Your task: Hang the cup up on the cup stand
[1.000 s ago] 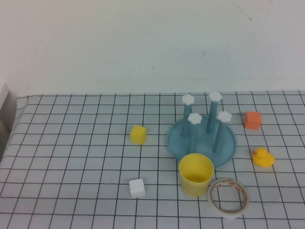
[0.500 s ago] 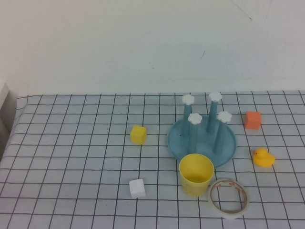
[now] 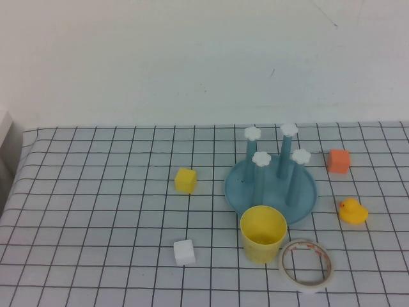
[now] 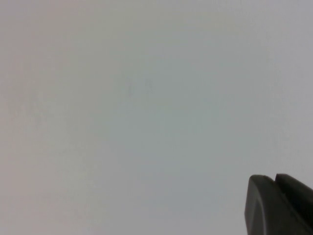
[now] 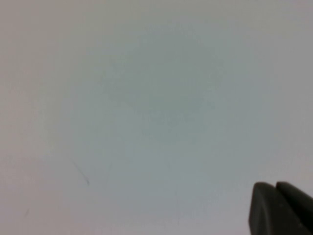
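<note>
The yellow cup (image 3: 262,233) stands upright, mouth up, on the checked cloth just in front of the cup stand (image 3: 238,187). The stand is a round blue dish with several upright blue pegs topped by white flower caps (image 3: 261,158). No peg carries anything. Neither arm shows in the high view. My left gripper (image 4: 274,181) shows only in the left wrist view, its dark fingertips pressed together against a blank pale wall. My right gripper (image 5: 275,187) shows the same way in the right wrist view, shut and empty.
A white tape ring (image 3: 284,267) lies right of the cup, touching or nearly touching it. A yellow cube (image 3: 185,180) and a white cube (image 3: 184,252) lie to the left. An orange cube (image 3: 339,160) and a yellow rubber duck (image 3: 352,211) lie right of the stand.
</note>
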